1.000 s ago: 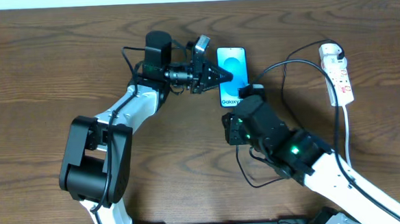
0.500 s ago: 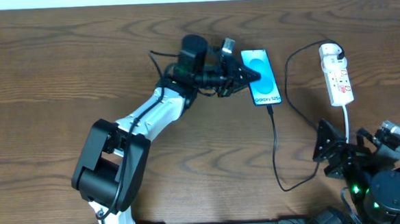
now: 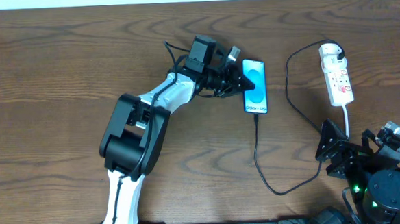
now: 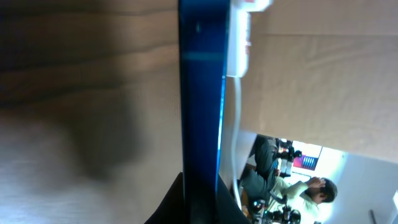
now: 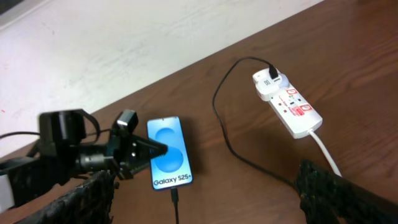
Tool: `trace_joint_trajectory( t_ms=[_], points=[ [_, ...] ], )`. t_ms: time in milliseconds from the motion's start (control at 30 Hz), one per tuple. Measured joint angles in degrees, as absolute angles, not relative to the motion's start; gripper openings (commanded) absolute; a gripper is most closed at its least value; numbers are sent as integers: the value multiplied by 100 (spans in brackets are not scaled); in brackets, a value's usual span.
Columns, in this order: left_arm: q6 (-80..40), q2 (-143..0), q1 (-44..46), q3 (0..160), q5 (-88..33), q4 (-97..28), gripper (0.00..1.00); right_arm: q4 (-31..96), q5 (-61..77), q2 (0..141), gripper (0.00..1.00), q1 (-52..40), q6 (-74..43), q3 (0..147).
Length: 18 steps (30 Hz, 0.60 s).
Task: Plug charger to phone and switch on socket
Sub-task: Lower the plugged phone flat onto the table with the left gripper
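Phone (image 3: 255, 88) slid right, charger (image 3: 256, 140) plugged in; left claw (image 3: 246, 82) shut, tips on screen, right claw (image 3: 345, 151) wide, empty. 1 phone, 1 charger, 1 socket (image 3: 338, 77) far right; wood table (image 3: 47, 79), white wall (image 5: 124, 37).

What you can't read from here
Ahead of your left gripper (image 4: 200, 199), the phone (image 4: 200, 93) is 1 blurred blue strip, cut off at the top edge; the socket (image 4: 238, 43) beyond it is clipped and too blurred to read.
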<state>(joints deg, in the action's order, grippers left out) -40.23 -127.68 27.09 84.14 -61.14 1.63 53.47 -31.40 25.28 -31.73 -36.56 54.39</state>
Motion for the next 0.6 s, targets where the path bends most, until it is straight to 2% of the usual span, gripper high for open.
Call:
trace_joint_trajectory(
  t_ms=[167,500,600],
  points=[
    [-3629,-12993,2467,8416,-5693,-355,8,5376,-3153,2528,91,-3173,-3656,5439],
    [-3295,-12997,2593,8416,-5352,-554,8,5544,-3155,2528,91,-3173,-3656,5439],
    [-3295,-12997,2593,8416,-5347,-585,13,5610,-3155,2528,91,-3173,-3656,5439]
  ],
)
